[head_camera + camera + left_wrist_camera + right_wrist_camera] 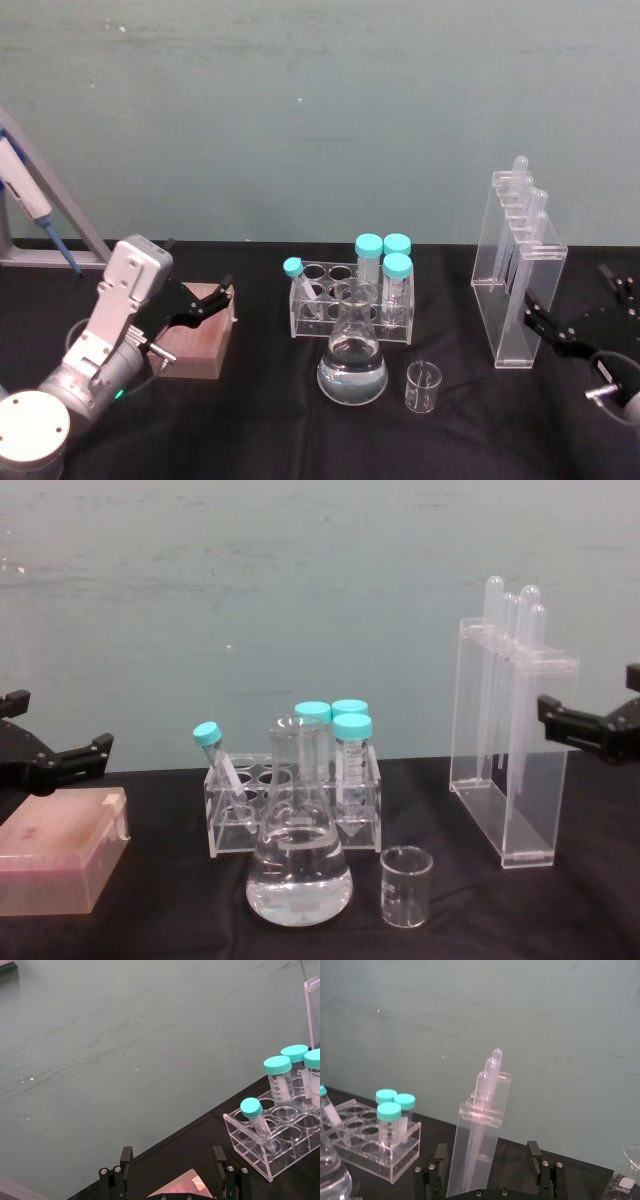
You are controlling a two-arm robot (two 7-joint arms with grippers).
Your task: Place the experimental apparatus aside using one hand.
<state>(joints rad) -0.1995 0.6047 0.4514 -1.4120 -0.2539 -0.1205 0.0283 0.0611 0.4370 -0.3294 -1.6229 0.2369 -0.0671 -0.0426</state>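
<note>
Apparatus sits centre to right on the black cloth [250, 430].

- **Stand** [517, 290]: tall, narrow, clear acrylic, upright at the right of the head view. Pipettes [538, 200] hang in it, bulbs poking out the top.
- **Flask** [352, 365]: conical glass, clear liquid in its wide lower part, lower centre of frame.
- **Beaker** [422, 387]: small, clear, looks empty, just right of the flask and apart from it.
- **Behind the flask:** a clear rack [312, 318] with teal-capped tubes [397, 275], one tube leaning at the rack's left end.

Right gripper [567, 283] is spread wide near the right edge, just beside the stand's lower right side, holding nothing. One finger overlaps the stand's edge in the head and chest views; I can't tell if it touches. Left gripper [208, 298] is also spread wide and empty, hanging over the box [200, 345] at the left.

Hard to read:
- **Pipette count:** I see three bulbs from the right wrist and about four from the chest. The stems blur into the acrylic.
- **Right gripper:** the chest view cuts it off at the frame's right edge.
- **Rack:** the flask covers its middle in the chest view.
- **Right wrist view:** it clips the flask at one frame edge and a printed glass rim [627, 1175] at another. I can't tell what that rim belongs to.
- **Beaker markings:** unreadable.
</note>
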